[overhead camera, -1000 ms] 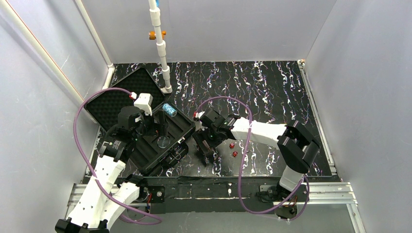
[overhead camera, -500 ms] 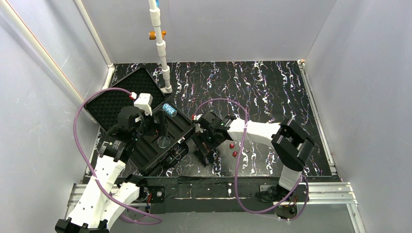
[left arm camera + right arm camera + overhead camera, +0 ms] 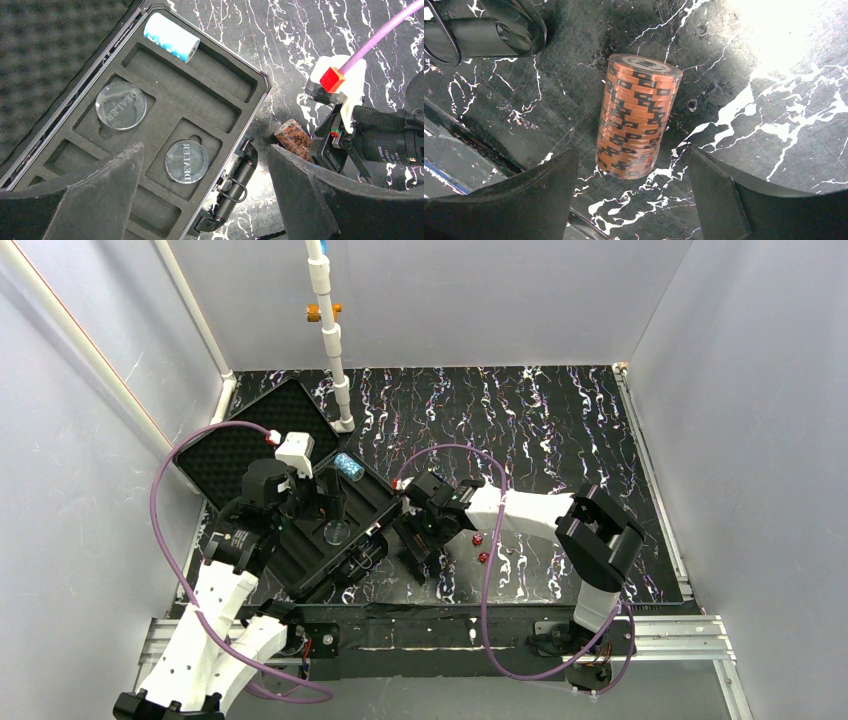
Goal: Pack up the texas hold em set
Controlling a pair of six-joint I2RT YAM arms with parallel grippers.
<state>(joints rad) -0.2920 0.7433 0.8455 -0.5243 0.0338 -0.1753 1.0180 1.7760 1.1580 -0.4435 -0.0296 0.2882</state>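
The black case [image 3: 372,498] lies open at the left, its foam-lined lid [image 3: 240,445] flat behind it. A blue-white chip stack [image 3: 171,37] lies in a far slot, and two clear "DEALER" discs [image 3: 121,105] [image 3: 186,161] sit in foam pockets. My left gripper [image 3: 200,200] hovers open over the case near its handle [image 3: 235,172]. The brown chip stack [image 3: 638,116] lies on its side on the table just right of the case and also shows in the left wrist view [image 3: 294,139]. My right gripper [image 3: 634,200] is open, its fingers either side of the stack and not touching it. Two red dice [image 3: 480,548] lie to the right.
A white jointed pole [image 3: 330,335] stands at the back beside the lid. Purple cables loop over both arms. Grey walls close in the black marbled table [image 3: 560,430] on three sides. The case handle [image 3: 479,35] lies close to the brown stack.
My right gripper has lowered slightly toward the brown stack. The left arm and the case contents have not moved.
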